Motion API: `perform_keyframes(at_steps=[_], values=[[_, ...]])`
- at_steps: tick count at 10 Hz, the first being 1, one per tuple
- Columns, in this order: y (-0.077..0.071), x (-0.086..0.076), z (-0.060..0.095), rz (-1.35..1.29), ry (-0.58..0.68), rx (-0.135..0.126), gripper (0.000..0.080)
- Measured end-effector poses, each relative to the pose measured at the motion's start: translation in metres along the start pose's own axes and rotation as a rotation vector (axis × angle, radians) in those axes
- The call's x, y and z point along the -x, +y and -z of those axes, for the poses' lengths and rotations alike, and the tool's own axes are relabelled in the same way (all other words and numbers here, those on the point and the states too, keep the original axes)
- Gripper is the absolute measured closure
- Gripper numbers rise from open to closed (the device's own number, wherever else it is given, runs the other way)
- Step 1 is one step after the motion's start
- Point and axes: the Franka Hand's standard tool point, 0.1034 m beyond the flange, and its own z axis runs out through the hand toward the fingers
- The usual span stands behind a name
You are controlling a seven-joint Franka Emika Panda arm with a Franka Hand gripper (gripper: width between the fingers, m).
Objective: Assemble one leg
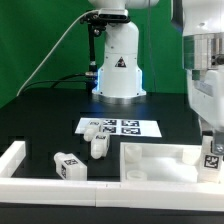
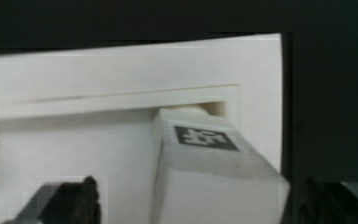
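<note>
My gripper (image 1: 209, 141) is at the exterior view's right, above the right corner of the large white panel (image 1: 160, 158). It is open around a white leg (image 1: 212, 158) with a square marker tag, standing upright with its lower end at the panel's corner. In the wrist view the leg (image 2: 215, 165) runs from between my dark fingers (image 2: 69, 202) down to the recessed corner of the panel (image 2: 123, 80), tag (image 2: 206, 137) facing the camera. Three more legs lie loose: one (image 1: 68, 166) at the left, one (image 1: 99, 146) beside it, one (image 1: 90, 128) on the marker board's edge.
The marker board (image 1: 125, 127) lies in the middle of the black table, in front of the robot base (image 1: 118, 70). Long white border rails run along the left (image 1: 14, 158) and the front (image 1: 60, 188).
</note>
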Motion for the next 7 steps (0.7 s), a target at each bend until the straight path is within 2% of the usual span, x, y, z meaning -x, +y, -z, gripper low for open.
perform_keyframes(at_steps=[2, 3, 7], values=[[-0.0007, 0.0035, -0.0008, 0.392, 0.004, 0.003, 0.0157], [0.0026, 0.0098, -0.0037, 0.492, -0.005, 0.013, 0.0157], [0.0011, 0.0047, -0.0033, 0.789, 0.006, 0.016, 0.0150]])
